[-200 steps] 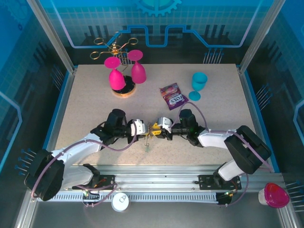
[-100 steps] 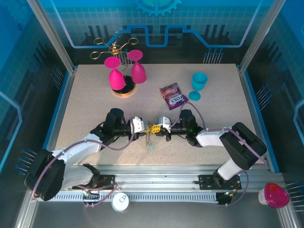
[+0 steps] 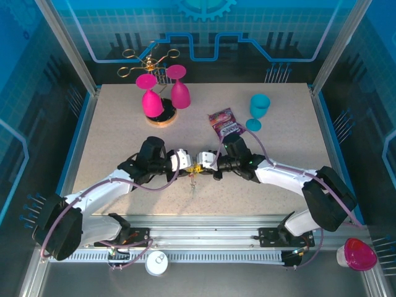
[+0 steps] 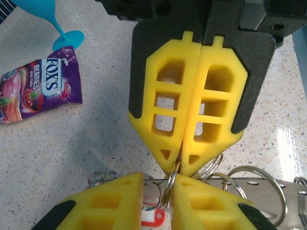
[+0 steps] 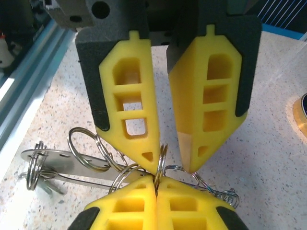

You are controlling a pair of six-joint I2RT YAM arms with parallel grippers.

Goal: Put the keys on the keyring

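My two grippers meet tip to tip above the middle of the table. My right gripper (image 3: 203, 164) (image 5: 154, 179) is shut on the keyring's thin metal ring (image 5: 162, 155) (image 4: 169, 186), held edge-on. My left gripper (image 3: 187, 166) (image 4: 158, 187) has its yellow fingers slightly apart, open, with that ring standing in the gap. From the right wrist, the left gripper (image 5: 171, 164) shows a clear gap beside the ring. More rings (image 5: 86, 148) and a flat metal plate (image 5: 57, 160) hang below. A red key head (image 4: 156, 218) lies under the left fingers. The keys (image 3: 193, 182) dangle beneath both grippers.
A purple candy packet (image 3: 224, 124) (image 4: 38, 91) and a teal goblet (image 3: 258, 110) lie just beyond the grippers. Two pink goblets (image 3: 162, 96) stand on a gold wire rack (image 3: 150, 59) at the back left. A pink cup (image 3: 357, 253) sits off the table at front right.
My right gripper has moved left, closer to the left gripper, and both have shifted slightly toward the far side. The left fingers have parted a little. The keys still hang below.
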